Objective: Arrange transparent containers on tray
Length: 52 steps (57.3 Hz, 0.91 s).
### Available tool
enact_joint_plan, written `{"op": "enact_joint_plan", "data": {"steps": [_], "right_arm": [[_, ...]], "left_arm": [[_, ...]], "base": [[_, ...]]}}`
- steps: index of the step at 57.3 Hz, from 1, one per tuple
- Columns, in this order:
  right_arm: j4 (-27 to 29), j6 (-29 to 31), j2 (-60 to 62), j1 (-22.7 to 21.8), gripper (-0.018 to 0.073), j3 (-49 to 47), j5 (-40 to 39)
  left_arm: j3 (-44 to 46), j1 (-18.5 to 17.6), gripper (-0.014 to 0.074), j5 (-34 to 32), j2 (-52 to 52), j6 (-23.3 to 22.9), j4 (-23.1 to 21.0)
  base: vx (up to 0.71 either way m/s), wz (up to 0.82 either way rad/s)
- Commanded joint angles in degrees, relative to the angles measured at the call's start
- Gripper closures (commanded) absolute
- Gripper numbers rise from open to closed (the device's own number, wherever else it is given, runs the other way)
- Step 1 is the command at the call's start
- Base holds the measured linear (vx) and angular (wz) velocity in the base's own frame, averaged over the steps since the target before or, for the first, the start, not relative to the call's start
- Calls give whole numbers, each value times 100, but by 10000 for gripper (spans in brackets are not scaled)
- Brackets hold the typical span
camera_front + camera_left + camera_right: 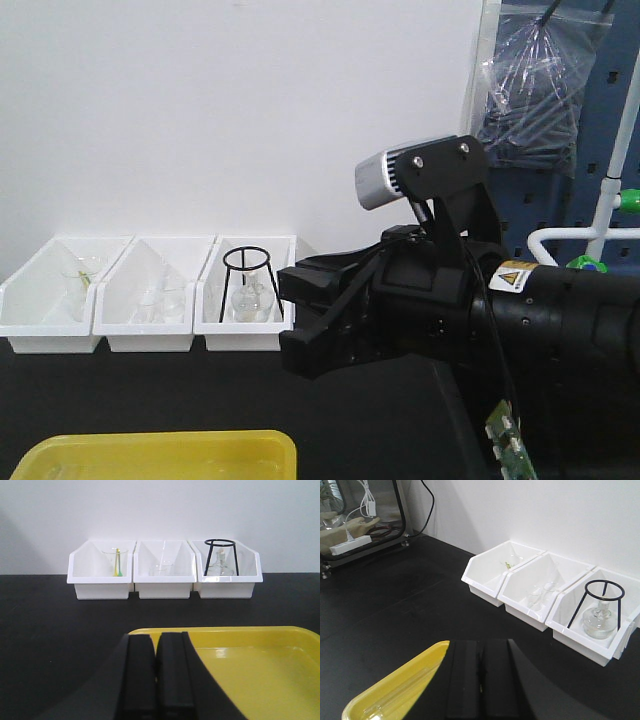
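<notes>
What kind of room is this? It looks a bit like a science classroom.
Probably a laboratory bench setup. White bins against the wall hold clear glassware, one holds a black wire stand over a flask, and a yellow tray sits on the black benchtop.

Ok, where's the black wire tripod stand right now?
The black wire tripod stand is in the rightmost white bin of three along the back wall, standing over a squat clear flask, beyond the yellow tray.
</notes>
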State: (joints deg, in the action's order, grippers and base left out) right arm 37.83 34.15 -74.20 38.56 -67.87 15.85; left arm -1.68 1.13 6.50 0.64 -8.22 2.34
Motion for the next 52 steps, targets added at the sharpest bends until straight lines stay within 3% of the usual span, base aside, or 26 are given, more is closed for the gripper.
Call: {"op": "enact_joint_plan", "data": {"steps": [1, 10, 17, 22, 27, 33, 39, 47, 52], "right_arm": [[76, 75, 197, -28, 459, -181, -345], [105, 55, 197, -28, 459, -181, -339], [-648, -48, 401, -28, 474, -181, -346], [-1432, -848, 726, -28, 530, 65, -520], [-2319, -1872, 1270, -124, 573, 789, -1195], [-3106, -2993, 2108, -641, 573, 1990, -1892], [-3680, -3873, 2937, -1383, 572, 3049, -1898], [-4647, -4331, 4130, -2505, 572, 4314, -1630], [-4827, -4331, 4837, -2965, 572, 4949, -1617]], "left_arm": [[-201, 10, 604, -457, 13, -5, 10], [-201, 10, 604, -457, 13, -5, 10], [-201, 10, 604, -457, 13, -11, 10], [-201, 10, 604, -457, 13, -11, 10], [-201, 10, 604, -457, 13, -11, 10], [-201, 10, 604, -452, 13, -11, 10], [-201, 10, 604, -452, 13, -11, 10], [-201, 10, 604, -452, 13, -11, 10], [-201, 10, 604, -452, 13, -11, 10]], "base": [[0, 0], [0, 0], [0, 0], [0, 0], [0, 0], [0, 0], [0, 0], [0, 0], [0, 0]]}}
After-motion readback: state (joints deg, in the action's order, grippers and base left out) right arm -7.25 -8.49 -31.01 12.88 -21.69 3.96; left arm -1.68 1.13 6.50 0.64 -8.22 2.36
